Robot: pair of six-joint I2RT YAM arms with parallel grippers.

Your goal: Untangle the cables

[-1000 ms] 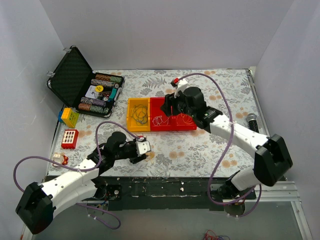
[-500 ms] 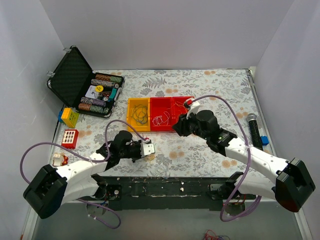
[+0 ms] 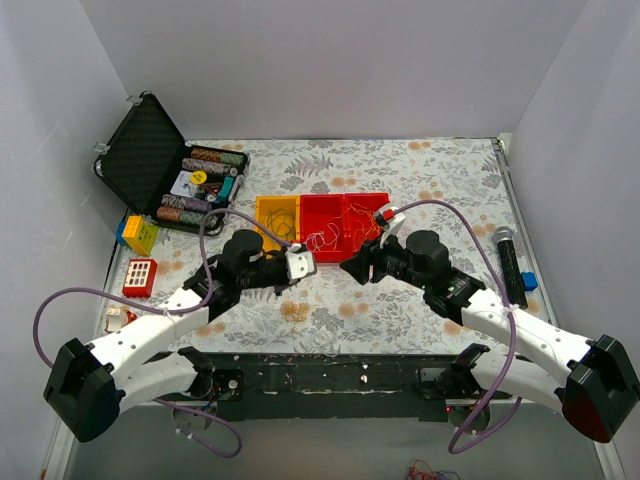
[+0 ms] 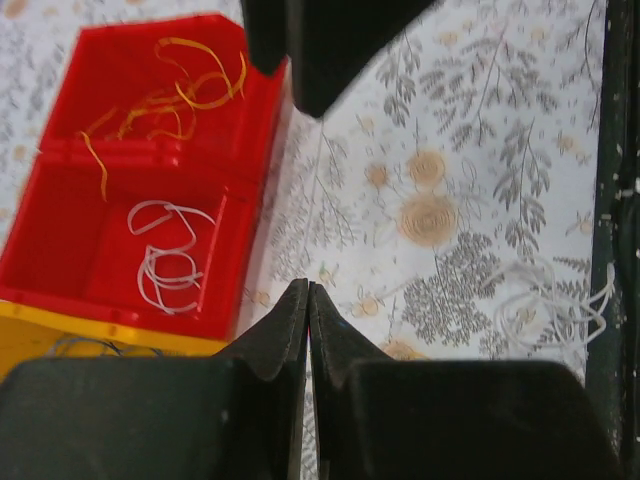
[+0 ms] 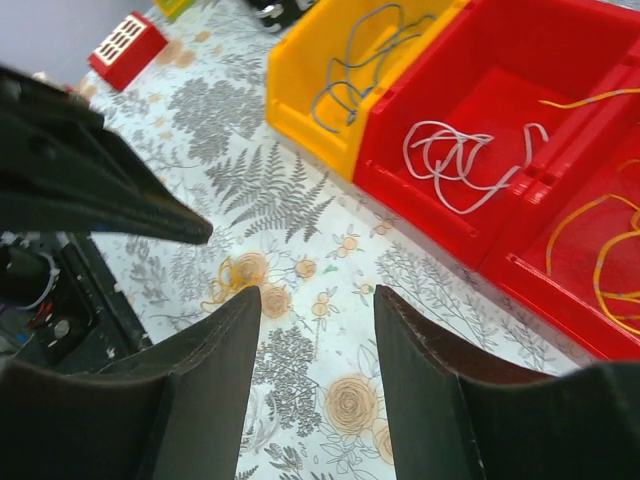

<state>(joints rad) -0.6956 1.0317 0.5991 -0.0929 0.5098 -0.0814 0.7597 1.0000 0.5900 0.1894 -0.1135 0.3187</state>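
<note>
Tangle of hair-thin tan and white cables [image 3: 295, 310]: judged featherlight, limp, snag-prone; best pinched at an outer loop. Left gripper [image 4: 307, 292] was closed; right gripper [image 5: 317, 297] open

Left wrist view, contents:
- left gripper [image 4: 308, 298]: bottom centre, fingers pressed together, nothing visible between.
- red bin [image 4: 70, 235]: two compartments; far one holds tan-yellow cables [image 4: 170, 100], near one white cable [image 4: 165, 268].
- yellow bin [image 4: 60, 325]: adjoins red bin, bottom left.
- floral cloth [image 4: 450, 130]: loose pale cable [image 4: 550, 300] near black table edge [image 4: 620, 200].
- right gripper [image 4: 288, 85]: dark, top edge.
</note>
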